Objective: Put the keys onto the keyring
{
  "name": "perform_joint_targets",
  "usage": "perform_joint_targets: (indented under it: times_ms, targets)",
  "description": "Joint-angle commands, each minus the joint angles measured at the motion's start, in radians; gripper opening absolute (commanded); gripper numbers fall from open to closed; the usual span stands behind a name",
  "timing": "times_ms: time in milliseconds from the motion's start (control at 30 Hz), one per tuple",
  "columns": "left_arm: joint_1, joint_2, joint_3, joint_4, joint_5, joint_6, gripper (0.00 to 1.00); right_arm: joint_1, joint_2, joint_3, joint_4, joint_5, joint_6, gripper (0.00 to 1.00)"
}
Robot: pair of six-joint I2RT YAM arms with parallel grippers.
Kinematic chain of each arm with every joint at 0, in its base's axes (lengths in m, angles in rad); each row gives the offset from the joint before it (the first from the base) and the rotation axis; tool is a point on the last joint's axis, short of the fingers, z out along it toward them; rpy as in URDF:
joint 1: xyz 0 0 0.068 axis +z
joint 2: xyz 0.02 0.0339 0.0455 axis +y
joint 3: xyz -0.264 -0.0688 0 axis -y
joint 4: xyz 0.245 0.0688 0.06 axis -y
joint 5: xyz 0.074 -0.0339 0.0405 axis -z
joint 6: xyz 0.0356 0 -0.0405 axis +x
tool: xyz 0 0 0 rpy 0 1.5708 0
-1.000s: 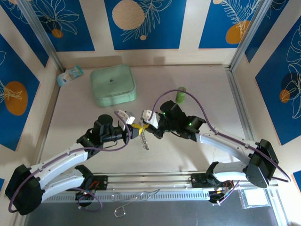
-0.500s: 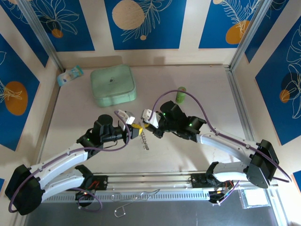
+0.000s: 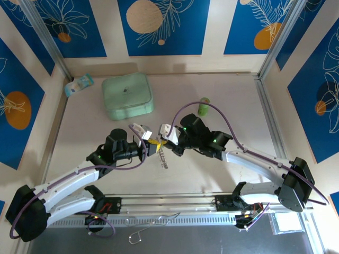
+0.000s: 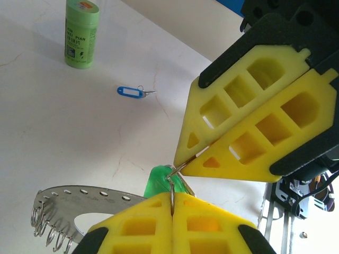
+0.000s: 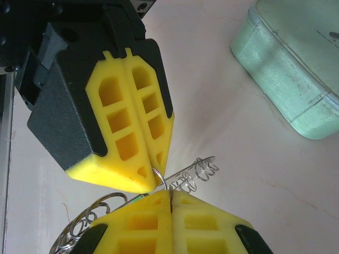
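Observation:
Tip to tip above the table's middle are my left gripper [image 3: 150,146] and right gripper [image 3: 164,139]. In the left wrist view, the left gripper [image 4: 172,197] is shut on the small wire loop of the green key [image 4: 159,182], whose green head hangs just beyond the pads. The right gripper [image 5: 170,194] is shut on a thin wire loop, and the keyring's silvery rim with several small loops sticks out on both sides. The keyring [image 3: 163,159] dangles below the tips. The blue key [image 4: 131,92] lies flat on the table, apart.
An upright green cylinder [image 3: 203,107] stands behind the right arm, near the blue key. The mint-green square case [image 3: 127,95] sits at the back left, with a small pale packet [image 3: 79,84] beside the left wall. Metal rails run along the near edge.

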Motion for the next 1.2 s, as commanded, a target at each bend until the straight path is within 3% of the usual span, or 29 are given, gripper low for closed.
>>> perform_joint_targets:
  times_ms: [0, 1167]
  targets:
    - [-0.012, 0.0, 0.04, 0.036, 0.003, -0.004, 0.0, 0.008, -0.009, -0.003, -0.019, -0.032, -0.016, 0.0]
    - [-0.012, 0.01, 0.047, 0.043, 0.005, 0.004, 0.0, 0.02, 0.014, 0.014, -0.045, -0.109, -0.016, 0.0]
